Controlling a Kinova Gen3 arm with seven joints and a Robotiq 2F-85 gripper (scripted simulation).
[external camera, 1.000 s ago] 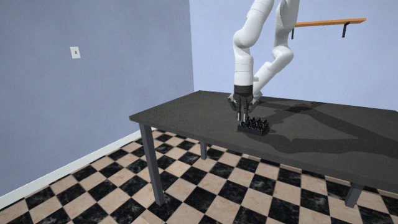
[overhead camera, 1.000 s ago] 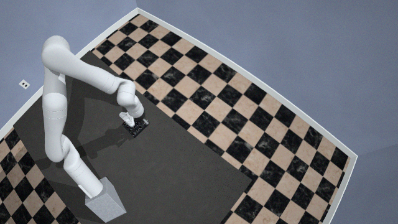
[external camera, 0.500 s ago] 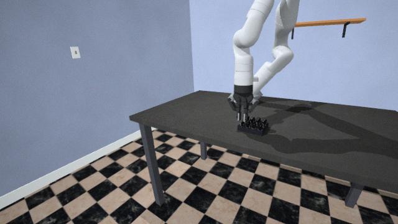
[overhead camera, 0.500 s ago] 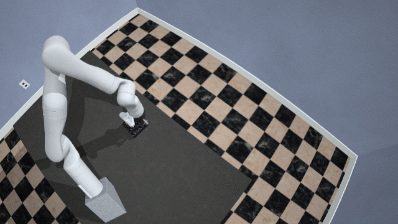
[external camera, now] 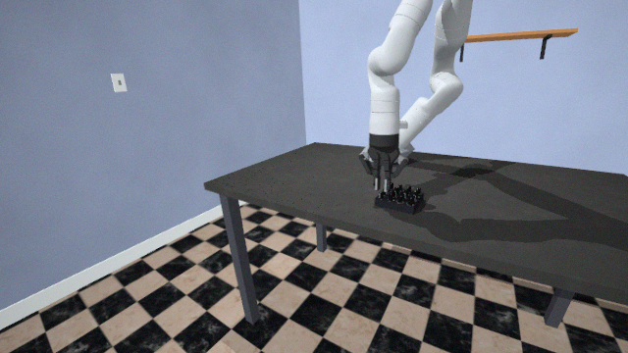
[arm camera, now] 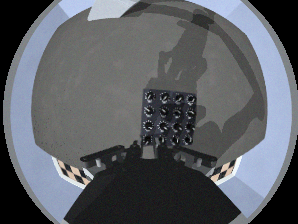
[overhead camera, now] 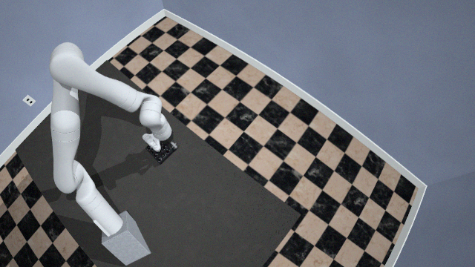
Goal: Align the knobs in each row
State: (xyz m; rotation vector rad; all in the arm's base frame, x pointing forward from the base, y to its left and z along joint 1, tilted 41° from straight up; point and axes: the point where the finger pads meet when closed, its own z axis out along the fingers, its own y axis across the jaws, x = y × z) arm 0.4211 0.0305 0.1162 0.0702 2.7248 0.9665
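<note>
Knob box [external camera: 399, 199] stands on worktop [external camera: 294, 186], near its front edge. Gripper [external camera: 381, 185] hangs over box's end knobs; jaws narrowed to small gap; whether knob sits between, cannot tell. Knobs likely small, rigid, slick: pinch sides squarely; box probably light, may shift.

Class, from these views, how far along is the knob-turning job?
Done: cannot tell; the knob lines are too small to read. In hand: the gripper hangs upright over a corner knob of the knob box, jaws narrowed, whether gripping it is unclear. Left: unknown; the box stands on the table.
</note>
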